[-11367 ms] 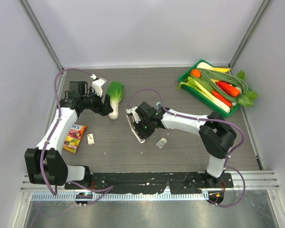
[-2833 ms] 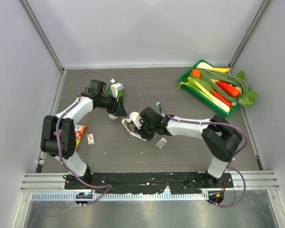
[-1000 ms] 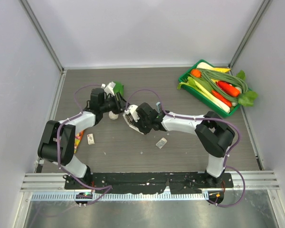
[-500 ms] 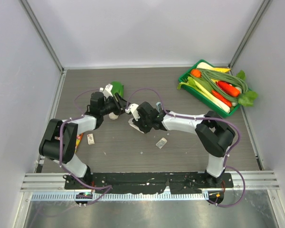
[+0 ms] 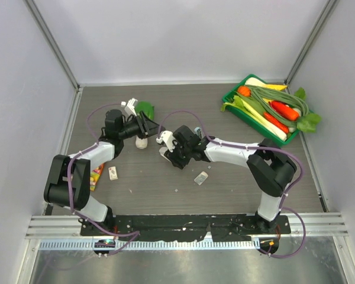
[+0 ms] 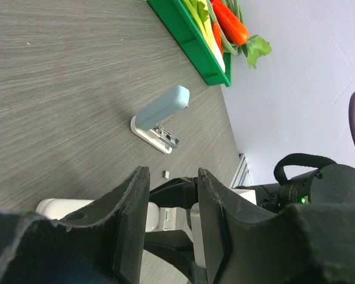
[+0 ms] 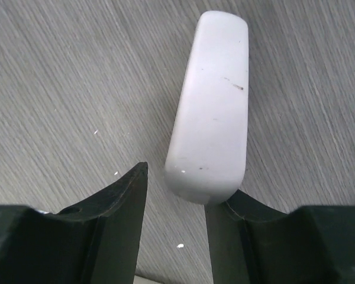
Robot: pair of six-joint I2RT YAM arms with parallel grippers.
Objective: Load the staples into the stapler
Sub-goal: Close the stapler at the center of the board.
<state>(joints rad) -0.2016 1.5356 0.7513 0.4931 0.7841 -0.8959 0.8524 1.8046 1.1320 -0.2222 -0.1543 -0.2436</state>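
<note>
left hand [image 5: 147, 126] nearer stapler [image 7: 212, 130]; cabbage [image 5: 145, 108] behind

Two grippers nose to nose, with little slack between them.
Ahead of the right gripper [image 7: 174, 177], whose jaws stand parted, the white stapler [image 7: 213, 100] blocks the right half of the path, its near end just at the right finger; to the left lies bare table [image 7: 65, 71]. Just beyond the left gripper [image 6: 171, 180], also parted, the right arm [image 6: 319, 195] crowds the gap. Farther ahead, open tabletop runs to a pale blue-grey stapler [image 6: 161, 113] and the green tray [image 6: 183, 35]. A bok choy [image 5: 144, 109] lies close beside the left gripper.
</note>
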